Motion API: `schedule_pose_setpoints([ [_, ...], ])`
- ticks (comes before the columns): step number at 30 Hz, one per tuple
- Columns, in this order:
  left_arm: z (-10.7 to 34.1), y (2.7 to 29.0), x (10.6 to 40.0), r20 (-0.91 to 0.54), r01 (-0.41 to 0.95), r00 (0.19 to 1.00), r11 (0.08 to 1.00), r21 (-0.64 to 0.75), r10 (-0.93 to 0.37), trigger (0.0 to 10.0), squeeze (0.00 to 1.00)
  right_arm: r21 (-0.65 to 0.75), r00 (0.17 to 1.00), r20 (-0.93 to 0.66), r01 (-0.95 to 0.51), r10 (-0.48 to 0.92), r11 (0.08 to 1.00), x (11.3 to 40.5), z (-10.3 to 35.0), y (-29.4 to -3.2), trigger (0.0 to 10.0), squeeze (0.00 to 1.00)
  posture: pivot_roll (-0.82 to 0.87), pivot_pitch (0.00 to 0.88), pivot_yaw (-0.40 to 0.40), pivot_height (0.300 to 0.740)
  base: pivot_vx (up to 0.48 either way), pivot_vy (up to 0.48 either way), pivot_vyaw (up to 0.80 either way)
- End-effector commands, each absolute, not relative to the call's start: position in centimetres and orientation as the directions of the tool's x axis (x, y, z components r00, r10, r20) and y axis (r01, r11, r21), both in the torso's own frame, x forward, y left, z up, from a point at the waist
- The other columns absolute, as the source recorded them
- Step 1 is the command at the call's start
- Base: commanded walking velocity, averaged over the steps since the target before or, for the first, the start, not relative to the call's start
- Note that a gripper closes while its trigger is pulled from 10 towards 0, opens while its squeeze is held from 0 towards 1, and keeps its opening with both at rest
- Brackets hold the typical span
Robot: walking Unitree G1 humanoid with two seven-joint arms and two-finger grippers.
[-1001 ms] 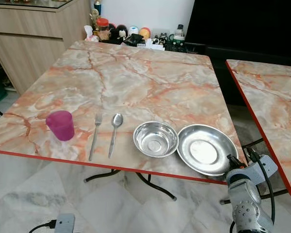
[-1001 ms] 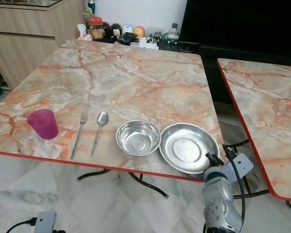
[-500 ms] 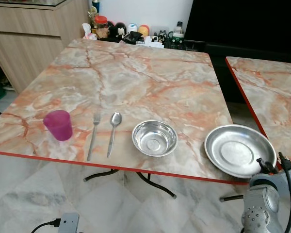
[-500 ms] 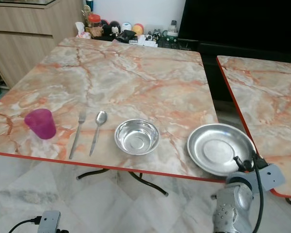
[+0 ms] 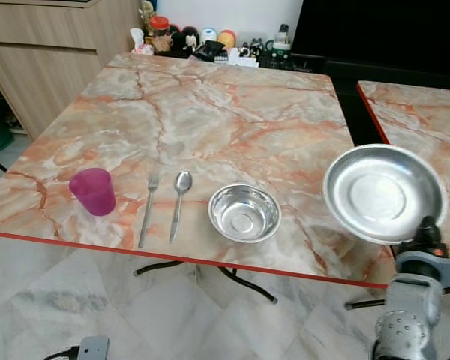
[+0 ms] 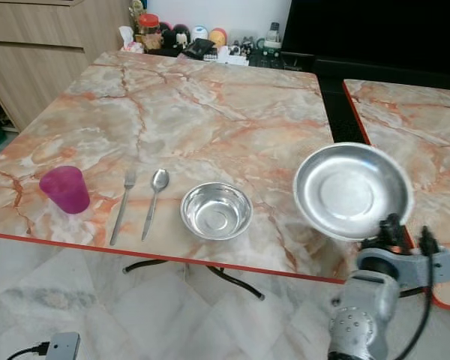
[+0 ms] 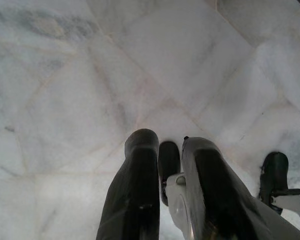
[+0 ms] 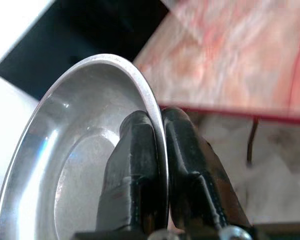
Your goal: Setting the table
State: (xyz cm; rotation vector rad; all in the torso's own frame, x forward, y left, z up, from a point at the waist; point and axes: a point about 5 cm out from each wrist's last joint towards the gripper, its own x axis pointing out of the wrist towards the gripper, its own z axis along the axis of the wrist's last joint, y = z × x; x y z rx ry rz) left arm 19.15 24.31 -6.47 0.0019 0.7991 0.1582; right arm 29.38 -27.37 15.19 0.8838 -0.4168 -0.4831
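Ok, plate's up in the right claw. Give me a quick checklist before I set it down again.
1. Grip: right claw pinches the steel plate by its rim, one finger on each face: ok.
2. Plate clear of the table: lifted and tilted: ok.
3. Plate level for placing: tilted: not ok.
4. Bowl, spoon, fork and pink cup undisturbed in a row at the near edge: ok.
5. Left claw hangs over the floor, out of the way: ok.
6. Grip firmness: cannot tell.
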Motion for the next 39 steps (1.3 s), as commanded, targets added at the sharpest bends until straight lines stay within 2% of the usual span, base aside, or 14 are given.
schedule_pose_setpoints([
  [1,-7.1,24.3,18.1,-0.74,-0.142,0.657,0.988,0.066,0.144,10.0,0.0,0.818,0.845,0.175,0.162,-0.506,0.552,29.8,15.8,-26.7,10.0,0.0,0.03,0.141,-0.052,0.74,0.0,0.0,0.0],
  [2,-7.1,24.2,18.1,-0.741,-0.14,0.656,0.988,0.066,0.143,10.0,0.0,0.823,0.856,0.172,0.146,-0.487,0.549,30.0,15.8,-26.3,10.0,0.0,0.03,0.141,-0.052,0.74,0.0,0.0,0.0],
  [4,-7.1,24.2,18.1,-0.74,-0.132,0.658,0.989,0.07,0.14,10.0,0.0,0.823,0.912,0.211,0.028,-0.351,0.567,30.8,16.4,-23.8,10.0,0.0,0.03,0.138,-0.053,0.74,0.0,0.0,0.0],
  [5,-7.1,24.2,18.1,-0.74,-0.132,0.658,0.989,0.07,0.14,10.0,0.0,0.823,0.912,0.211,0.028,-0.351,0.567,30.8,16.4,-23.8,10.0,0.0,0.03,0.138,-0.053,0.74,0.0,0.0,0.0],
  [7,-7.0,24.3,18.1,-0.734,-0.121,0.664,0.989,0.082,0.142,10.0,0.0,0.811,0.939,0.26,-0.086,-0.225,0.579,31.2,17.3,-21.5,10.0,0.0,0.03,0.135,-0.053,0.74,0.0,0.0,0.0],
  [11,-6.6,25.5,18.0,-0.715,-0.151,0.673,0.982,0.115,0.187,10.0,0.0,0.784,0.949,0.311,-0.231,-0.042,0.577,31.2,18.3,-19.1,10.0,0.0,0.03,0.122,-0.057,0.74,0.0,0.0,0.0],
  [18,-6.6,26.7,17.3,-0.721,-0.173,0.657,0.975,0.14,0.22,10.0,0.0,0.674,0.946,0.278,-0.317,0.168,0.668,31.1,19.0,-17.9,10.0,0.0,0.0,0.108,-0.064,0.74,0.0,0.0,0.0],
  [22,-6.8,26.6,17.1,-0.724,-0.178,0.652,0.973,0.144,0.226,10.0,0.0,0.626,0.932,0.146,-0.347,0.332,0.699,30.6,18.0,-17.6,10.0,0.0,-0.02,0.1,-0.064,0.74,0.0,0.0,0.0],
  [25,-7.0,25.5,17.2,-0.727,-0.141,0.656,0.98,0.144,0.201,10.0,0.0,0.569,0.874,0.119,-0.449,0.471,0.689,29.3,16.8,-15.7,10.0,0.0,-0.01,0.096,-0.065,0.74,0.0,0.0,0.0],
  [29,-6.8,25.3,17.8,-0.711,-0.144,0.675,0.98,0.135,0.197,10.0,0.0,0.573,0.863,0.189,-0.484,0.468,0.662,29.1,17.6,-14.6,10.0,0.0,-0.01,0.092,-0.065,0.74,0.0,0.0,0.0],
  [34,-6.7,25.2,17.9,-0.705,-0.135,0.682,0.981,0.137,0.192,10.0,0.0,0.628,0.886,0.249,-0.455,0.39,0.631,29.2,18.6,-15.4,10.0,0.0,-0.01,0.08,-0.06,0.74,0.0,0.0,0.0],
  [39,-6.6,25.2,18.1,-0.697,-0.089,0.692,0.98,0.176,0.188,10.0,0.0,0.601,0.872,0.261,-0.483,0.415,0.637,28.9,18.6,-15.3,10.0,0.0,-0.01,0.079,-0.059,0.74,0.0,0.0,0.0],
])
